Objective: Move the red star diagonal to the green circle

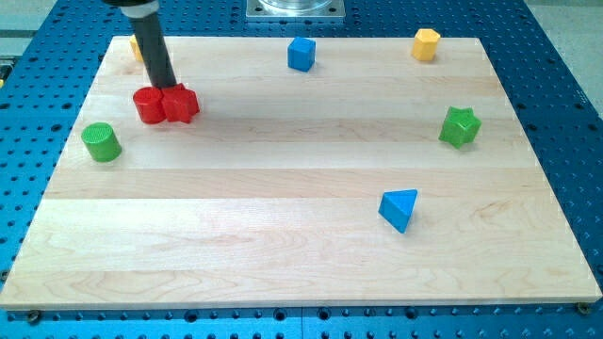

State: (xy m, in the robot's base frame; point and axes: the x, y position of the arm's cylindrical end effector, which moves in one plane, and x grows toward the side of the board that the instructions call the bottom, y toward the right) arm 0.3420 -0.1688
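The red star [182, 104] lies near the view's upper left on the wooden board, touching a red round block [148, 105] on its left. The green circle, a short cylinder [101, 142], stands lower left of them near the board's left edge. My tip [166, 86] sits right behind the two red blocks, at the seam between them, on their upper side. The rod slants up to the view's top left.
A blue cube [301, 54] is at top centre. A yellow block [426, 44] is at top right. A green star [460, 127] is at the right. A blue triangular block [399, 209] is lower right. A yellow block [136, 49] peeks out behind the rod.
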